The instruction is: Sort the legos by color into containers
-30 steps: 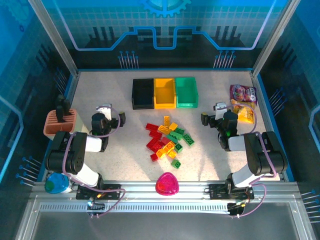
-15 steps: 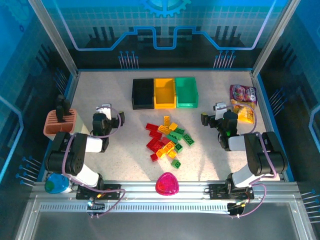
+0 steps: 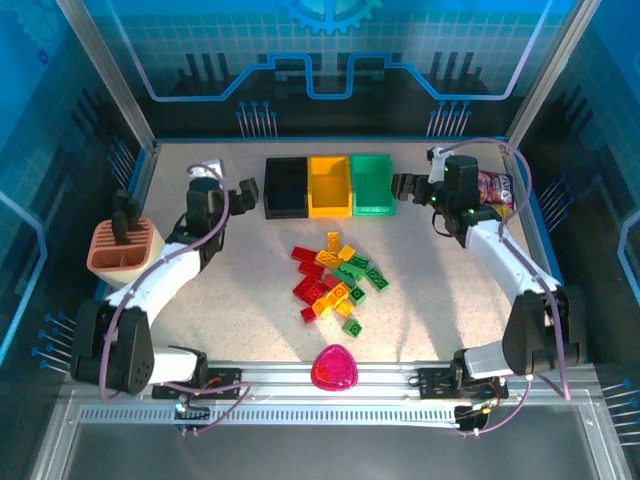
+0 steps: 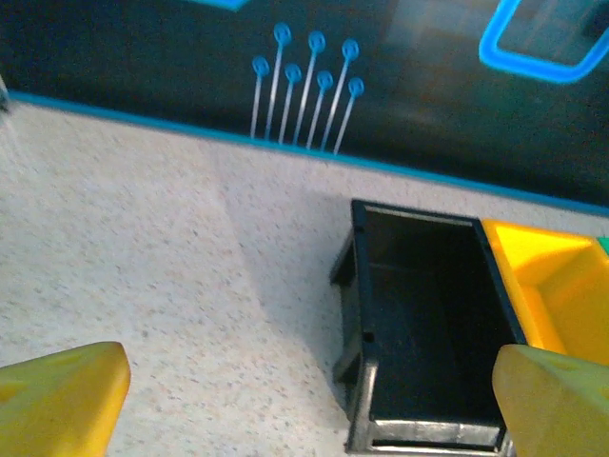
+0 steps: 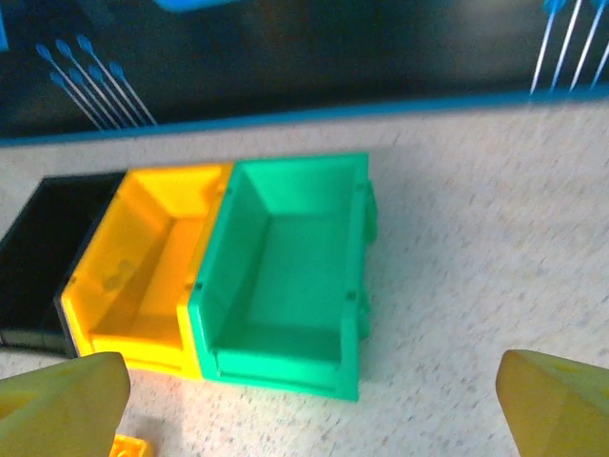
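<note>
- Left gripper (image 3: 246, 190) is spread wide, nothing between its yellow fingertips (image 4: 62, 395), and it hangs just left of the black open-top plastic bin (image 4: 428, 314).
- Over to the right gripper (image 3: 401, 187), and it's the mirror picture: jaws wide apart, empty, poised just right of the green open-top plastic bin (image 5: 285, 276).
- Between those two sits the yellow open-top plastic bin (image 3: 330, 185). The three bins stand side by side, touching, in a row at the far middle of the speckled white table (image 3: 220, 290), and all three look empty.
- The small studded plastic bricks (image 3: 335, 280), in red, yellow, orange and green, lie in a loose heap at mid-table, nearer the arm bases than the bins and well apart from both grippers.
- From the right wrist, one orange brick (image 5: 128, 446) peeks in at the bottom edge, just in front of the yellow bin.
- Further out there's a pink rounded triangular object (image 3: 333, 368) at the near edge and a tan slotted holder (image 3: 120, 247) with black tools at the left. Colourful snack packets (image 3: 497, 187) lie at the right, partly hidden by the right arm.
</note>
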Robot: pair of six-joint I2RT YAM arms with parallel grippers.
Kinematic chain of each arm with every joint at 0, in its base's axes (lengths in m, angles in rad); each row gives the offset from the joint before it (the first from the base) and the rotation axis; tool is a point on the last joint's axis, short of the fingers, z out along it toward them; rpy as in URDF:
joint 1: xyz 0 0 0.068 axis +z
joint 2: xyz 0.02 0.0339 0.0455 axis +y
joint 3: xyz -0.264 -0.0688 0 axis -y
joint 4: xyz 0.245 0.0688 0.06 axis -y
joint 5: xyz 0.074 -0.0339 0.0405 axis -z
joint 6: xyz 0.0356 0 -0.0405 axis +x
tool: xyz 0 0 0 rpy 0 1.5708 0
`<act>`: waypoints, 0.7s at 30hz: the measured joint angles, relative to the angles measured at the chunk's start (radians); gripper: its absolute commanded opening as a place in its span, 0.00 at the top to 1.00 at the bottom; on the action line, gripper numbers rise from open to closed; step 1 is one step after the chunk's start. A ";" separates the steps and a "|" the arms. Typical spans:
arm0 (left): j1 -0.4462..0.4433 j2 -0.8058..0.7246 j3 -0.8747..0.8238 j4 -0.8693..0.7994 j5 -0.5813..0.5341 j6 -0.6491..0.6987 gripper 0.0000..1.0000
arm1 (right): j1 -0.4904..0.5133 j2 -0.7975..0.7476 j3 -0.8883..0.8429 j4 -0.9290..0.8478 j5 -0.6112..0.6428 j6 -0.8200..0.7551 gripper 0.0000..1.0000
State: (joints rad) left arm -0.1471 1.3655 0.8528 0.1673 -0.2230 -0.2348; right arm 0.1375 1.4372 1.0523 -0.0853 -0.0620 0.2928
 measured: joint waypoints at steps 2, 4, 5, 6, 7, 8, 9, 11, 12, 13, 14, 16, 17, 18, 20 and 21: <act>0.000 0.085 0.075 -0.085 0.041 -0.018 0.12 | 0.001 0.051 0.045 -0.071 -0.008 0.018 0.06; -0.003 0.172 0.148 -0.157 0.074 -0.032 0.15 | 0.001 0.107 0.104 -0.127 -0.010 0.033 0.09; -0.004 0.212 0.178 -0.183 0.089 -0.039 0.17 | 0.001 0.134 0.135 -0.151 -0.010 0.040 0.13; -0.006 0.243 0.201 -0.203 0.101 -0.043 0.19 | 0.001 0.161 0.167 -0.170 -0.009 0.046 0.18; -0.007 0.271 0.221 -0.221 0.113 -0.050 0.19 | 0.000 0.187 0.198 -0.188 -0.009 0.051 0.22; -0.007 0.295 0.240 -0.240 0.121 -0.055 0.21 | 0.000 0.217 0.231 -0.204 -0.011 0.055 0.26; -0.007 0.325 0.267 -0.260 0.131 -0.056 0.21 | -0.001 0.251 0.266 -0.223 -0.016 0.055 0.29; -0.007 0.378 0.325 -0.290 0.144 -0.056 0.24 | -0.001 0.312 0.327 -0.253 -0.022 0.062 0.33; -0.006 0.410 0.362 -0.307 0.150 -0.056 0.25 | -0.001 0.347 0.355 -0.265 -0.026 0.062 0.34; -0.006 0.440 0.397 -0.322 0.156 -0.055 0.26 | -0.001 0.373 0.374 -0.274 -0.029 0.063 0.35; -0.006 0.473 0.438 -0.336 0.162 -0.055 0.27 | -0.001 0.406 0.395 -0.288 -0.030 0.063 0.35; -0.007 0.526 0.500 -0.359 0.171 -0.055 0.28 | -0.001 0.458 0.420 -0.307 -0.034 0.062 0.37; -0.007 0.552 0.527 -0.369 0.173 -0.055 0.29 | -0.001 0.482 0.429 -0.317 -0.037 0.062 0.37; -0.007 0.572 0.546 -0.378 0.174 -0.055 0.29 | -0.001 0.503 0.435 -0.324 -0.037 0.062 0.36; -0.006 0.605 0.577 -0.398 0.176 -0.052 0.32 | -0.001 0.539 0.447 -0.341 -0.041 0.062 0.37; -0.006 0.623 0.595 -0.409 0.176 -0.051 0.33 | -0.001 0.558 0.456 -0.347 -0.045 0.062 0.38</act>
State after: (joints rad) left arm -0.1535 1.9888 1.4475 -0.2417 -0.0471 -0.2859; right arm 0.1364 1.9957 1.5082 -0.4324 -0.1070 0.3546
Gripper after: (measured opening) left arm 0.688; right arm 0.633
